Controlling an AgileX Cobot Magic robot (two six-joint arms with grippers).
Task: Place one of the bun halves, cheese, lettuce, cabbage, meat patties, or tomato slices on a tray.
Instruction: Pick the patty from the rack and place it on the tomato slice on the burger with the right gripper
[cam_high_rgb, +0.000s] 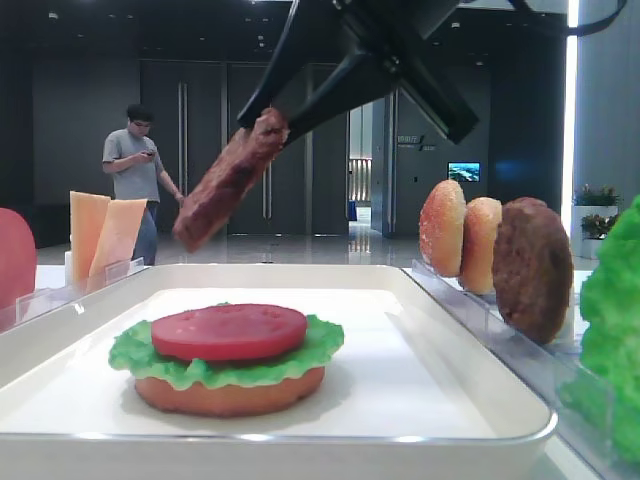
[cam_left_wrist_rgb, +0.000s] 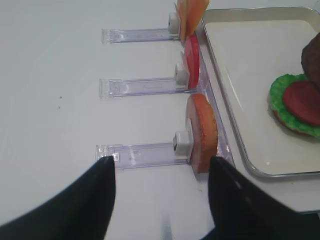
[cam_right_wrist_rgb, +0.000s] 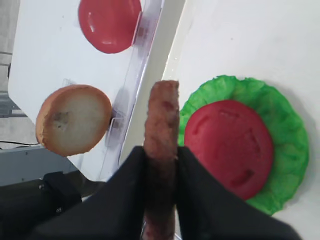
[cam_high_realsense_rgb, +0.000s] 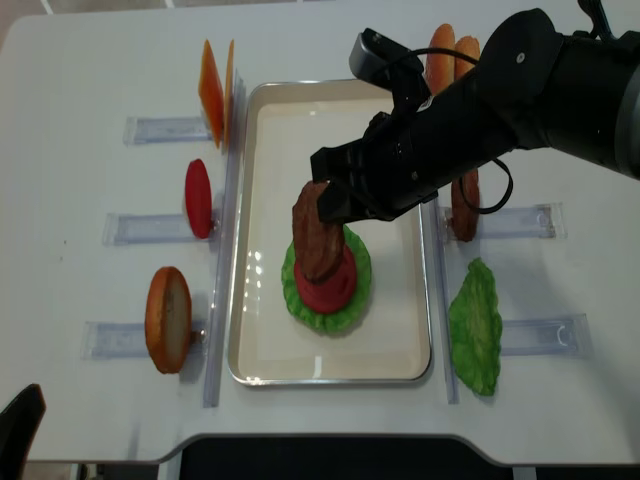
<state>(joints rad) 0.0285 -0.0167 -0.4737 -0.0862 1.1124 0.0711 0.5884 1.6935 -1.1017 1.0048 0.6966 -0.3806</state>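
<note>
Right gripper (cam_right_wrist_rgb: 161, 165): clamped on a meat patty (cam_right_wrist_rgb: 161, 135), held on edge above the tray (cam_high_realsense_rgb: 260, 150).
Left gripper (cam_left_wrist_rgb: 160, 175): fingers apart, holding nothing, over the desk (cam_left_wrist_rgb: 60, 90).
Stack on tray: tomato slice (cam_high_rgb: 229, 331) on lettuce (cam_high_rgb: 140, 352) on bun half (cam_high_rgb: 230, 394).
Second patty (cam_high_rgb: 532, 268): standing in the right rack.
</note>
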